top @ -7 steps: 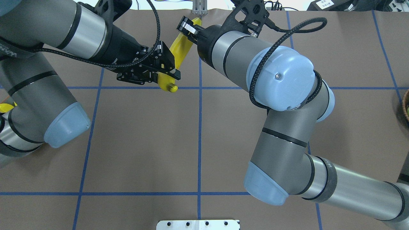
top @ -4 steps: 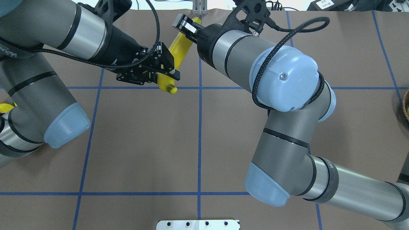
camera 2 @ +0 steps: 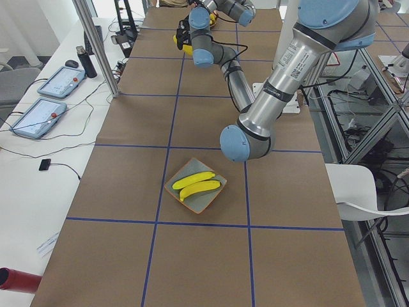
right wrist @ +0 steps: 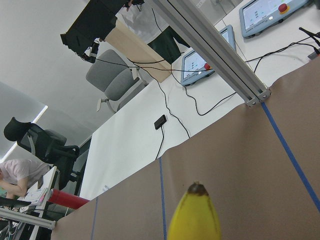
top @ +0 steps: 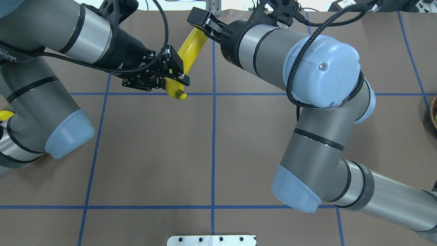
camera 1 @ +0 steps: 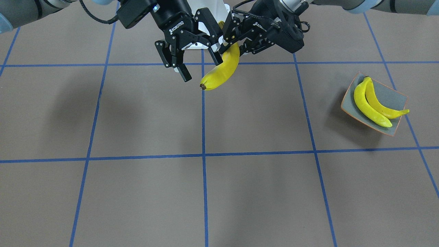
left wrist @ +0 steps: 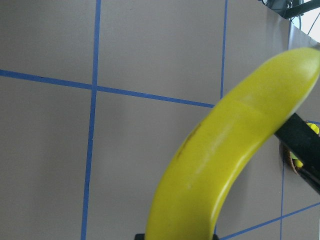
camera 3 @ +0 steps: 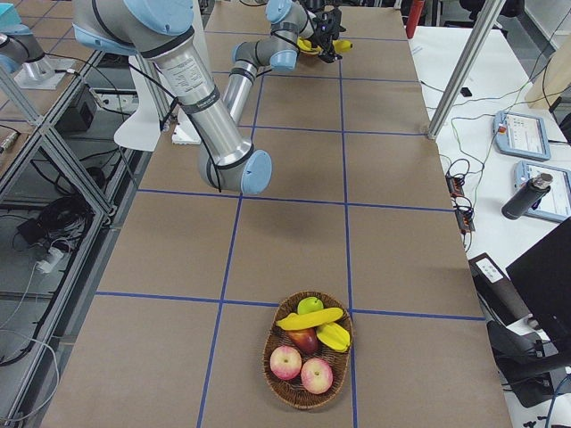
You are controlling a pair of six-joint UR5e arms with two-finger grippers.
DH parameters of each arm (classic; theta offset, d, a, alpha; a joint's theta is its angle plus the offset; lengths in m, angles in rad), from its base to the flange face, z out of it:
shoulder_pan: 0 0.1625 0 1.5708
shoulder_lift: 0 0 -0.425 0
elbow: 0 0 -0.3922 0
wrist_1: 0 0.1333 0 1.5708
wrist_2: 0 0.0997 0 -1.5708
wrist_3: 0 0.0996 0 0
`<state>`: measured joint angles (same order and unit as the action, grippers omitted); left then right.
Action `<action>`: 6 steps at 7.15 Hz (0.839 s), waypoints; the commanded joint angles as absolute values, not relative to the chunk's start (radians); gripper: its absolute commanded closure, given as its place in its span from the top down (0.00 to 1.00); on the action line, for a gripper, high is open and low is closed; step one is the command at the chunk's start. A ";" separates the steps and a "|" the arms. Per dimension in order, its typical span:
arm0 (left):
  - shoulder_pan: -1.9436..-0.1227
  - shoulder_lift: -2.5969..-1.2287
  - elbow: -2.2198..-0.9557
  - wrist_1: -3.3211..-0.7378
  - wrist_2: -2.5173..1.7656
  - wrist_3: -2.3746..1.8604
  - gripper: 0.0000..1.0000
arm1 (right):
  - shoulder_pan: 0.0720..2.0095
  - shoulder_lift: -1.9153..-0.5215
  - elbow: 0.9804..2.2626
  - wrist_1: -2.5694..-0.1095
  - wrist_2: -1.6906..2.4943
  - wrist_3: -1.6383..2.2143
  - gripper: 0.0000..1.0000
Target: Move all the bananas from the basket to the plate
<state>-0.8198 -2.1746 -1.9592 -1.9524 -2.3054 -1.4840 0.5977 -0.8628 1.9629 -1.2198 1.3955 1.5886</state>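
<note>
Seen from the worktop's right end, the basket (camera 3: pixel 303 399) sits nearest, at 6 o'clock, with one banana (camera 3: pixel 310 318) lying across the apples (camera 3: pixel 285 361). Farther off, toward 12 o'clock, both arms meet above the worktop (camera 1: pixel 137 113) for a hand-over, probably because basket and plate lie at opposite ends. The held banana (camera 1: pixel 221 68) hangs in the air. The left tool (camera 1: pixel 235 43) is clamped on its upper part, while the right tool (camera 1: pixel 203 70) has its fingers spread either side of the dark-tipped end. Farthest, the plate (camera 1: pixel 394 97) holds two bananas (camera 1: pixel 365 104). A second ago the right tool pinched that end; now it has let go, and its arm has shifted outward.
</note>
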 commanded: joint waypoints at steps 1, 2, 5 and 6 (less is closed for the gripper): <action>-0.827 -2.106 -1.985 -1.950 -2.301 -1.483 0.00 | 0.717 -0.925 1.959 -1.291 1.547 1.519 1.00; -0.837 -2.045 -2.009 -1.948 -2.301 -1.483 0.00 | 0.777 -0.958 1.944 -1.319 1.612 1.437 1.00; -0.906 -1.840 -2.055 -1.945 -2.296 -1.493 0.00 | 0.975 -1.034 1.829 -1.344 1.810 1.187 1.00; -0.942 -1.763 -2.060 -1.944 -2.296 -1.494 0.00 | 1.036 -1.055 1.788 -1.344 1.857 1.089 1.00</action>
